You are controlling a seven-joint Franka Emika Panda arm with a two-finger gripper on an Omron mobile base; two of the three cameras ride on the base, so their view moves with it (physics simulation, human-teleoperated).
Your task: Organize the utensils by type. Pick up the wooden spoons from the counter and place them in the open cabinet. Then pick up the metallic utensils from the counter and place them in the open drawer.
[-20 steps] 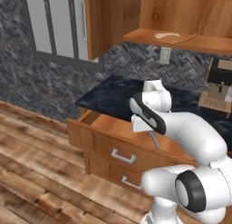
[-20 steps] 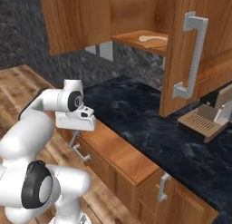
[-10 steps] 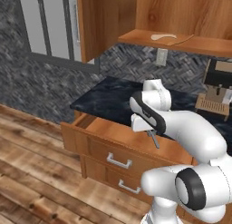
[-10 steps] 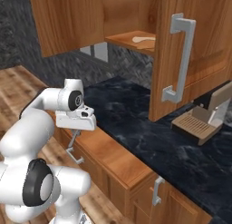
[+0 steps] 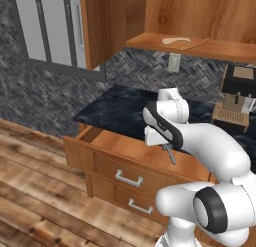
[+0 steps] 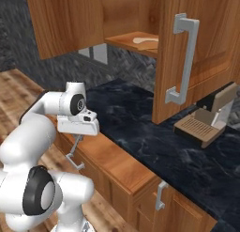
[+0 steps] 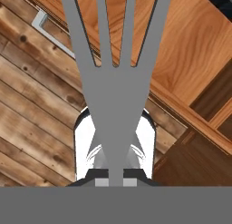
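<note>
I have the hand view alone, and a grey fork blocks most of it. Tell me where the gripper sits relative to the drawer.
Observer: The gripper hangs by the front edge of the open drawer, with the fork pointing down.
Operator: Report on the wooden spoons.
Observer: Both lie on the shelf of the open cabinet: the pale spoon and, beside it, the darker spoon.
Operator: Name what stands on the counter nearby.
Observer: A coffee machine stands on the counter, to the arm's right, beyond the cabinet door.
</note>
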